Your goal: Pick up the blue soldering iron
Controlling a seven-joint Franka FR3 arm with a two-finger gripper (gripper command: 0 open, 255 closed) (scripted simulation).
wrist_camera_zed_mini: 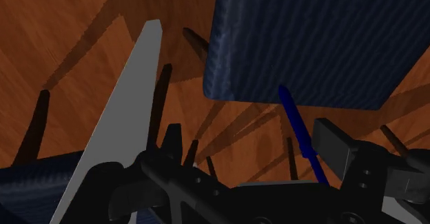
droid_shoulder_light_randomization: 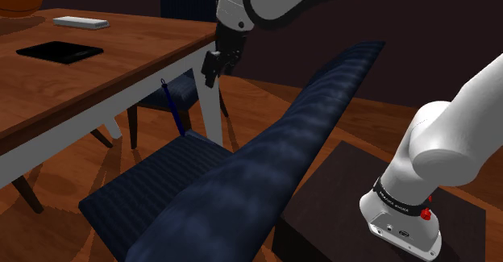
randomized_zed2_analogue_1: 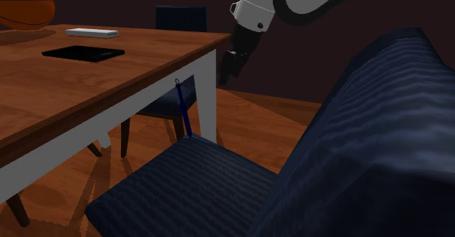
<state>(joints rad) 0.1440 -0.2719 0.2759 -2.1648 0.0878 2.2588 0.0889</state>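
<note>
Hovering off the table's corner, the gripper (droid_shoulder_light_randomization: 211,69) shows fingers spread wide and empty, while the blue soldering iron (droid_shoulder_light_randomization: 172,107) stands nearly upright below it on the chair seat's (droid_shoulder_light_randomization: 153,189) edge beside the white table leg (droid_shoulder_light_randomization: 211,115), long axis pointing up toward the fingers.

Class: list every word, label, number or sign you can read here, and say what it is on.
None can be read.
Black band on the robot arm near its base: white lettering, too small to read.
Blue soldering iron, wooden table, navy chair: no marks seen.
</note>
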